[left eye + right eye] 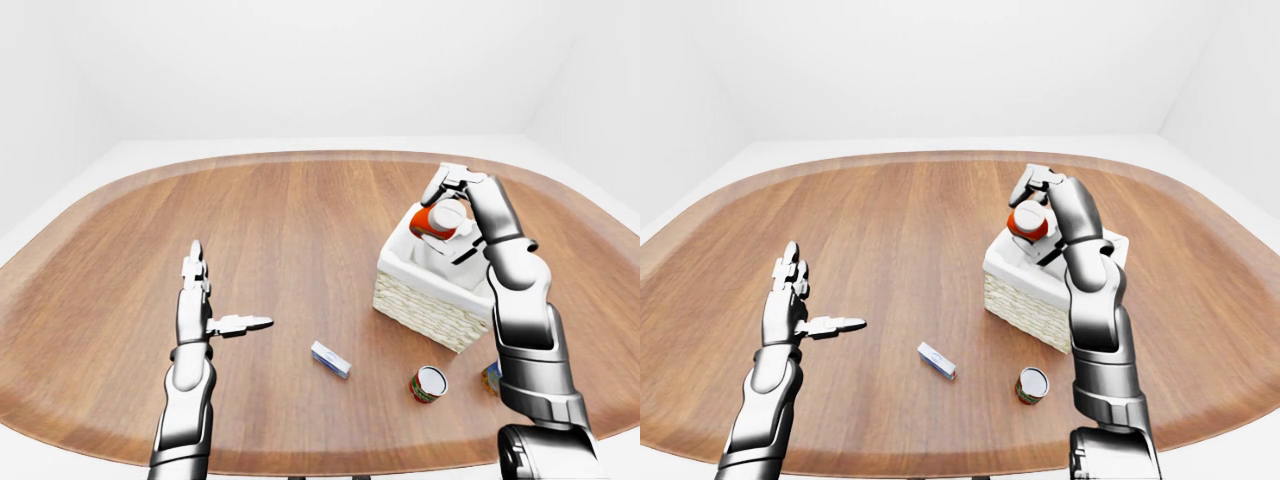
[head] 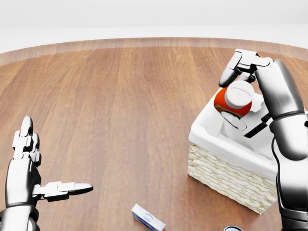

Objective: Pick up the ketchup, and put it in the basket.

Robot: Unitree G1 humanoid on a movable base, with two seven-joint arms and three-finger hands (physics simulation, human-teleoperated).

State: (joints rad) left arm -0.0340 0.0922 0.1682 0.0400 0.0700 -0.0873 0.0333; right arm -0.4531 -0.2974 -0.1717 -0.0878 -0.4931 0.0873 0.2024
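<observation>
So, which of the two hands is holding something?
The right hand: its fingers close round the ketchup bottle above the basket. The left hand holds nothing, with its fingers spread open above the table.

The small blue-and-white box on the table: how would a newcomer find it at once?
Start at the white-lined wicker basket on the right of the round wooden table in the left-eye view. Look lower left to the small blue-and-white box, lying flat and alone. Unlike the round red-labelled can nearby, it is rectangular.
</observation>
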